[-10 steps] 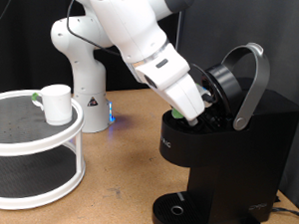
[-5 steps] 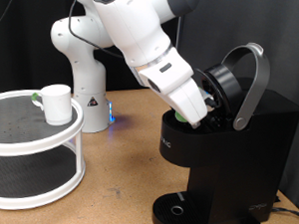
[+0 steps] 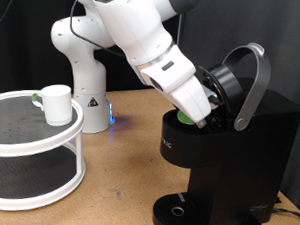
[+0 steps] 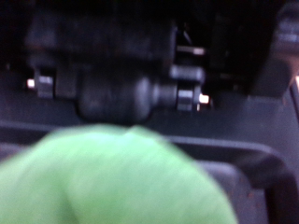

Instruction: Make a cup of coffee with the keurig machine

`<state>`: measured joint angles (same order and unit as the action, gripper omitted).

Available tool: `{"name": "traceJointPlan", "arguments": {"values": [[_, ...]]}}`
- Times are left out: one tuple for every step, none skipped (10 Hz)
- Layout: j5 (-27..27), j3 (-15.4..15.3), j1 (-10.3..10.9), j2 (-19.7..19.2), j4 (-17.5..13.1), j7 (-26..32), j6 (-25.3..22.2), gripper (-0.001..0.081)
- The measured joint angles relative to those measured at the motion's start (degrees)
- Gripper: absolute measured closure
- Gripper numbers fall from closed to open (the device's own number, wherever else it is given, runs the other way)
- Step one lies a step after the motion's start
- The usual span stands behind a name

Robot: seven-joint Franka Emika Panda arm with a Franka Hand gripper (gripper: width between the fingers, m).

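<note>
While the keurig machine (image 3: 229, 146) stood lid-up, my claw (image 3: 196, 117) hovered at its brew chamber with a green-topped pod (image 3: 187, 118); grip state undeterminable. The cup (image 3: 56, 103) sat unplaced on the white rack (image 3: 49, 138).

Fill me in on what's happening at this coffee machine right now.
The white robot arm's gripper is reaching into the open top of the boxy matte-black keurig machine, whose silver-grey arched lid handle is raised. A green-topped object shows at the fingertips, right at the machine's opening; the wrist view shows it only as a green blur, so the grip cannot be judged. The small white cup sits on the top tier of the round white rack at the exterior view's left, not under the brew head.
</note>
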<state>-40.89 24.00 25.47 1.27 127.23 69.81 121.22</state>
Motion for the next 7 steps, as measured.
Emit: {"name": "traceJointPlan", "arguments": {"values": [[-0.8, 0.0, 0.0, 0.0, -0.4, 0.4, -0.9, 0.0001], [-1.4, 0.1, -0.1, 0.0, -0.9, 0.9, -2.2, 0.0001], [-1.4, 0.1, -0.2, 0.1, -1.4, 0.9, -4.0, 0.0001], [-1.0, 0.2, -0.3, 0.2, -1.6, 0.9, -5.4, 0.0001], [-0.2, 0.3, -0.3, 0.3, -1.6, 0.9, -6.4, 0.0001], [0.9, 0.3, -0.3, 0.5, -1.4, 0.9, -7.1, 0.0001], [2.1, 0.3, -0.3, 0.7, -1.0, 0.9, -7.9, 0.0001]]}}
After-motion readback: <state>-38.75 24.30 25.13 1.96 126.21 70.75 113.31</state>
